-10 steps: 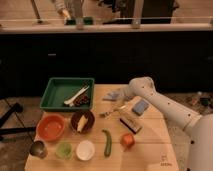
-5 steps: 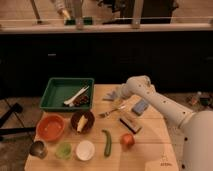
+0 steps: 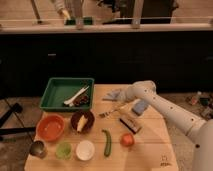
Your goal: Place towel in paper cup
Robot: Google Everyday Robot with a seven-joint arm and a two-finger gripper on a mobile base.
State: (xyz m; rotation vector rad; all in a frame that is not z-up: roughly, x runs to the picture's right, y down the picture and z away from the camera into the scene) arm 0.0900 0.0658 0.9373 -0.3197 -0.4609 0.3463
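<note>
At the far edge of the wooden table (image 3: pixel 150 150), the gripper (image 3: pixel 124 94) sits low at the end of the white arm (image 3: pixel 165 107), which reaches in from the right. It meets the grey-blue towel (image 3: pixel 113 94), which lies crumpled on the tabletop just to its left. Whether the gripper is clasping the towel or only resting against it cannot be told.

Just below the arm lies a blue sponge (image 3: pixel 140 106). A fork (image 3: pixel 111 111) lies beside it toward the table's middle, and a dark brush (image 3: pixel 130 123) nearer the front. A red tomato (image 3: pixel 127 139) and a green pepper (image 3: pixel 106 142) lie closer still to the front edge.

To the left of the towel stands a green tray (image 3: pixel 55 87) holding a few utensils. In front of the tray are a dark bowl (image 3: pixel 82 121) and an orange bowl (image 3: pixel 50 128). Along the front edge stand a metal cup (image 3: pixel 37 148), a green cup (image 3: pixel 63 150) and the white paper cup (image 3: pixel 85 149), upright and well apart from the towel.
</note>
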